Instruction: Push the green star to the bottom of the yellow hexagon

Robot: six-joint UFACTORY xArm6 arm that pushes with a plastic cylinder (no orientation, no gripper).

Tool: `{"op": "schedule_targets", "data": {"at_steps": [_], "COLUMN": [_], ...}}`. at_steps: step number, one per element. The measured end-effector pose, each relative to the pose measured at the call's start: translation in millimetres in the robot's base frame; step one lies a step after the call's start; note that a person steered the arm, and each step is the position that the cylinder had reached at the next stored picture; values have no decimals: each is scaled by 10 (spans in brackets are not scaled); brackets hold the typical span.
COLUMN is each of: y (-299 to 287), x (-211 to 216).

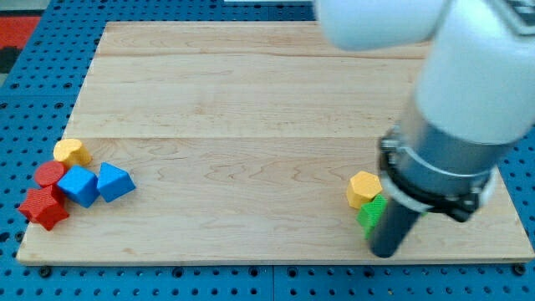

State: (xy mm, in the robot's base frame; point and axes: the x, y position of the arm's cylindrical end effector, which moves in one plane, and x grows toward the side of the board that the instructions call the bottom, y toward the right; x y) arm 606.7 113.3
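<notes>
The yellow hexagon (363, 188) lies at the view's lower right of the wooden board. The green star (370, 213) sits just below it, touching its lower edge, and is partly hidden by my rod. My tip (385, 252) rests on the board right against the green star's lower right side. The arm's big white and grey body covers the view's upper right.
A cluster sits at the view's lower left: a yellow block (72, 152), a red cylinder (49, 174), a red block (43, 206) and two blue blocks (79, 185) (114, 181). The board's bottom edge (267, 261) runs close below my tip.
</notes>
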Motion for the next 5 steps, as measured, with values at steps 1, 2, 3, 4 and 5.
{"op": "schedule_targets", "data": {"at_steps": [1, 2, 3, 4, 5], "y": [-10, -258, -374, -374, -278], "x": [-91, -208, -237, -246, -246]}}
